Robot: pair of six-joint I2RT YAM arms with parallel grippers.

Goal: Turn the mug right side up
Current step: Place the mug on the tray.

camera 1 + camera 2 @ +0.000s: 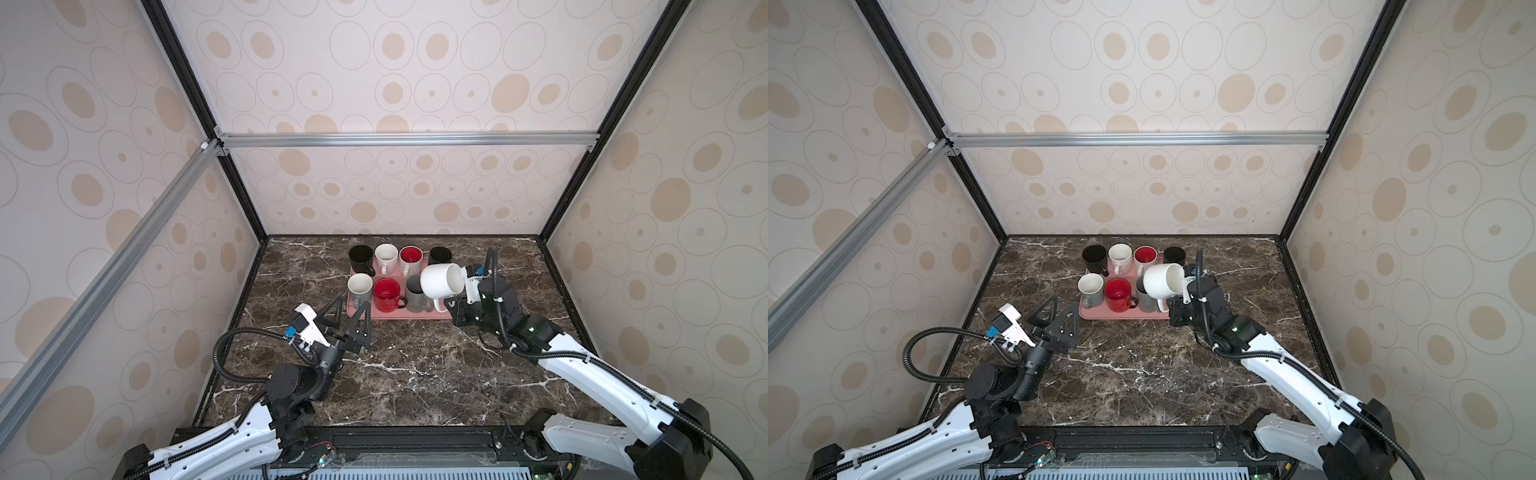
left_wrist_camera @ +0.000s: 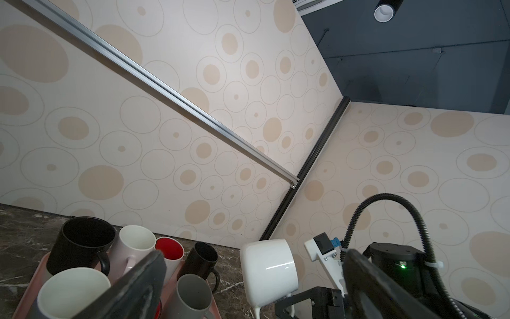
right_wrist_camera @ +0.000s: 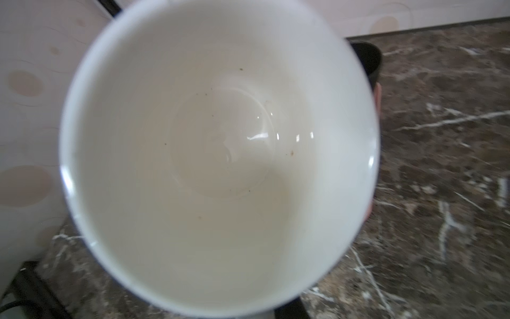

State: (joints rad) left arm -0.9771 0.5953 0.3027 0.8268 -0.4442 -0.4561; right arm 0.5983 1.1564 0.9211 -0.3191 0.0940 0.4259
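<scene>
Mug (image 1: pixel 441 281) tilted sideways, right gripper (image 1: pixel 449 305) clamped on its handle; left gripper (image 1: pixel 352 306) spread, empty. Risk: swinging upright clips grey cup (image 1: pixel 415 296) beneath.

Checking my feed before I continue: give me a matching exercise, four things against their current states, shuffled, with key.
1 white mug
2 left gripper
3 red mug
4 pink tray

A open, empty
B upright in tray's front row
C flat on the marble table
D lifted, tipped sideways, in right gripper

Pairs: 1-D, 2-A, 3-B, 4-C
</scene>
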